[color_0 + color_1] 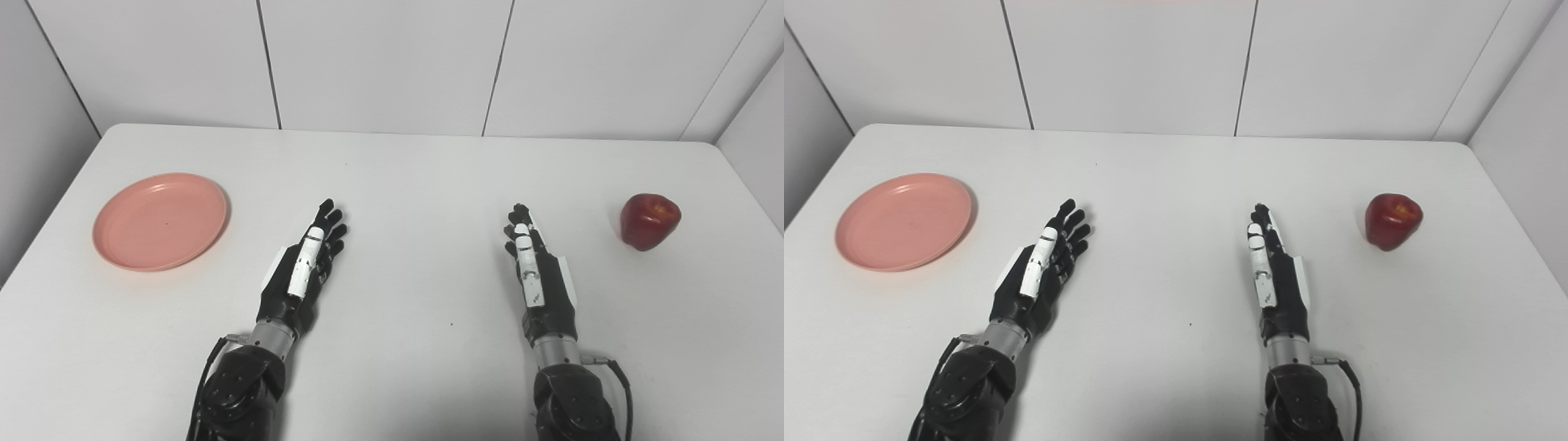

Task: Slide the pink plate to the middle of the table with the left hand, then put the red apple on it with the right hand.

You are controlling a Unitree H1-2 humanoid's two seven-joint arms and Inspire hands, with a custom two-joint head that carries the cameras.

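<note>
Resting apart mid-table, the left hand (306, 263) and right hand (536, 269) lie empty, fingers extended. A round pink plastic plate (160, 220) sits far left; a glossy red apple (649, 221) far right

Left hand (304, 266) and right hand (537, 269) extended forward, fingers straight, holding nothing, thumbs uppermost

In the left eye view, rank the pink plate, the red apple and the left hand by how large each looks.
1. pink plate, widest.
2. left hand, long but narrow; it sits nearer the camera, so this is apparent size only.
3. red apple, clearly smallest.
</note>
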